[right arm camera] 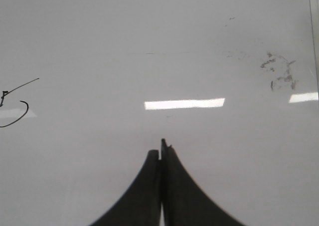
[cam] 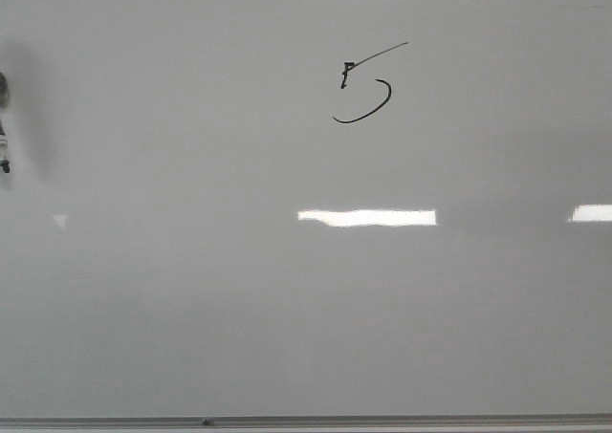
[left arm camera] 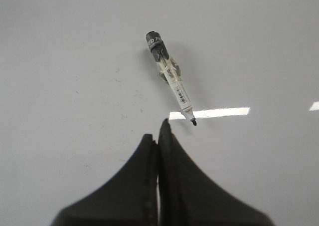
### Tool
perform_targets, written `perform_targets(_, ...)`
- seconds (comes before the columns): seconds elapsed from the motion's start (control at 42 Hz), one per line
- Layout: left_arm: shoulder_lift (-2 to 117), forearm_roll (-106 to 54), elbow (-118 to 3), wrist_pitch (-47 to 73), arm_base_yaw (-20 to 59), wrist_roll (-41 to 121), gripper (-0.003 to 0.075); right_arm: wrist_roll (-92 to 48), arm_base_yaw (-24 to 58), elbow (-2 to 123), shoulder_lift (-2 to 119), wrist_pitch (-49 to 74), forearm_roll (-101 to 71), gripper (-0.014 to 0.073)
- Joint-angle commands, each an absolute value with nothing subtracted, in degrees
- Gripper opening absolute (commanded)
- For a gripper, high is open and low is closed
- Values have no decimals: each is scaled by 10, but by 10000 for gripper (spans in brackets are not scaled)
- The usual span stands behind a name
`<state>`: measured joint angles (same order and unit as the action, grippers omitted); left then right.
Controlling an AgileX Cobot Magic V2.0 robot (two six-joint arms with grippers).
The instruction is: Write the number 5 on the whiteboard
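Observation:
The number 5 is drawn in thin black marker on the glossy whiteboard, upper middle in the front view; it also shows at the edge of the right wrist view as the number 5. A marker with a black cap end and bare tip lies flat on the whiteboard, just ahead of my left gripper, which is shut and holds nothing. In the front view the marker peeks in at the far left edge. My right gripper is shut and empty over the bare whiteboard.
A thin metal edge strip runs along the board's near side. Another strip borders the board in the right wrist view, with grey smudges beside it. Bright light reflections lie across the board.

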<state>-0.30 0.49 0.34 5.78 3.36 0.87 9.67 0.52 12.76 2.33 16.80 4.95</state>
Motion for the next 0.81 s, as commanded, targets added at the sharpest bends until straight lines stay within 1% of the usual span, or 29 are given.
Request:
perform_targets(0.0,-13,0,7,11,39,9,-20,85,-3,103,8,71,49,-65)
perform_targets(0.143,-13,0,7,11,39,9,-20,85,-3,60,-17,42,49,-69)
perform_targets(0.429,-13,0,7,11,39,9,-20,85,3,-8,-17,-50,49,-69)
perform_targets(0.786,-11,0,7,11,39,9,-20,85,12,-7,-17,-45,49,-69)
